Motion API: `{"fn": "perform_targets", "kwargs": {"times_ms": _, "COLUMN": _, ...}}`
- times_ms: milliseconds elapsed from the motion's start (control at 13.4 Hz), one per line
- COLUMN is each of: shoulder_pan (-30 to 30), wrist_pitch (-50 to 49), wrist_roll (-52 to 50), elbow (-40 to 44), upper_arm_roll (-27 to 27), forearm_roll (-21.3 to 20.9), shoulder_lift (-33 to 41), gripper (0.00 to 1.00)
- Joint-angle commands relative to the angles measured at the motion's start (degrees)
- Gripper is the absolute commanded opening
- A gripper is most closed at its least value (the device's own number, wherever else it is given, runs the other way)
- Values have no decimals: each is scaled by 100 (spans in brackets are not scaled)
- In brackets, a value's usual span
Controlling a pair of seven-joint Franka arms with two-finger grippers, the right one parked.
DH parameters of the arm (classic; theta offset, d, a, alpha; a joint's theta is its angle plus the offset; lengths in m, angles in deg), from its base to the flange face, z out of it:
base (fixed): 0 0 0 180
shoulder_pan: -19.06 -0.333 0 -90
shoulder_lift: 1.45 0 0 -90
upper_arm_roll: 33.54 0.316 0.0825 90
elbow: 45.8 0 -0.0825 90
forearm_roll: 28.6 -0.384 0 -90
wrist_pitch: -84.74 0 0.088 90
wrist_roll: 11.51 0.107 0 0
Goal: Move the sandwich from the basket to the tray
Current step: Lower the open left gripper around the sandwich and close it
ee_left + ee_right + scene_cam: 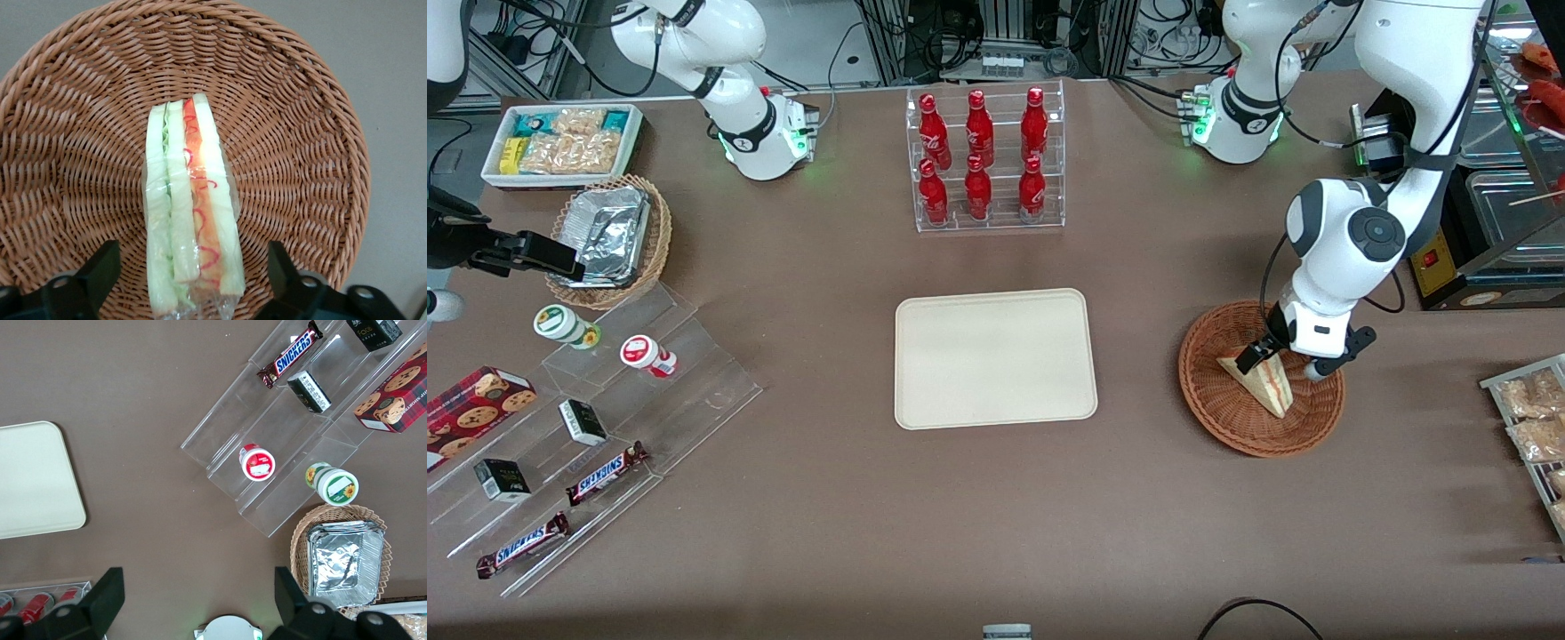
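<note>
- The sandwich (1265, 380) lay in the basket (1218, 404), a clear-wrapped wedge with its cut edge up; the wrist view showed the green and pink-red filling layers (190, 220) running lengthwise between the bread slices.
- The gripper (1288, 357) was low over the basket, with its fingers (100, 267) spread apart, one on each side of the sandwich and not touching it.
- The basket sat on the brown table (996, 516) toward the working arm's end.
- The tray (994, 357) lay flat near the middle of the table, well apart from the basket, with nothing on it.
- A clear rack of red bottles (983, 160) stood farther from the front camera than the tray.
</note>
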Motion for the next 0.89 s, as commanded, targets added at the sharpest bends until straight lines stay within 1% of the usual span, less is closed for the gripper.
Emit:
{"fn": "perform_targets", "kwargs": {"times_ms": 0, "shoulder_pan": -11, "wrist_pitch": 150, "wrist_roll": -119, "elbow": 33, "upper_arm_roll": -14, "forearm_roll": 1, "shoulder_lift": -59, "gripper": 44}}
{"fn": "perform_targets", "kwargs": {"times_ms": 74, "shoulder_pan": -11, "wrist_pitch": 150, "wrist_roll": -101, "elbow": 42, "upper_arm_roll": -5, "forearm_roll": 1, "shoulder_lift": -59, "gripper": 22}}
{"fn": "perform_targets", "kwargs": {"times_ms": 149, "shoulder_pan": -11, "wrist_pitch": 141, "wrist_roll": -75, "elbow": 51, "upper_arm_roll": -5, "forearm_roll": -26, "shoulder_lift": -50, "gripper": 3}}
{"fn": "perform_targets", "kwargs": {"times_ms": 223, "shoulder_pan": -11, "wrist_pitch": 141, "wrist_roll": -57, "elbow": 51, "upper_arm_roll": -5, "forearm_roll": -26, "shoulder_lift": -24, "gripper": 0}}
{"fn": "perform_targets", "kwargs": {"times_ms": 446, "shoulder_pan": -11, "wrist_pitch": -33, "wrist_roll": -40, "elbow": 95, "upper_arm_roll": 3, "forearm_roll": -148, "shoulder_lift": 230, "gripper": 0}}
{"fn": "perform_targets", "kwargs": {"times_ms": 595, "shoulder_pan": -11, "wrist_pitch": -690, "wrist_roll": -40, "elbow": 313, "upper_arm_roll": 12, "forearm_roll": -262, "shoulder_lift": 520, "gripper": 0}}
{"fn": "perform_targets", "kwargs": {"times_ms": 744, "shoulder_pan": 7, "wrist_pitch": -1603, "wrist_roll": -75, "elbow": 770, "upper_arm_roll": -14, "forearm_roll": -675, "shoulder_lift": 731, "gripper": 0}}
{"fn": "perform_targets", "kwargs": {"times_ms": 818, "shoulder_pan": 15, "wrist_pitch": -2104, "wrist_roll": -75, "elbow": 1068, "upper_arm_roll": -58, "forearm_roll": -685, "shoulder_lift": 810, "gripper": 0}}
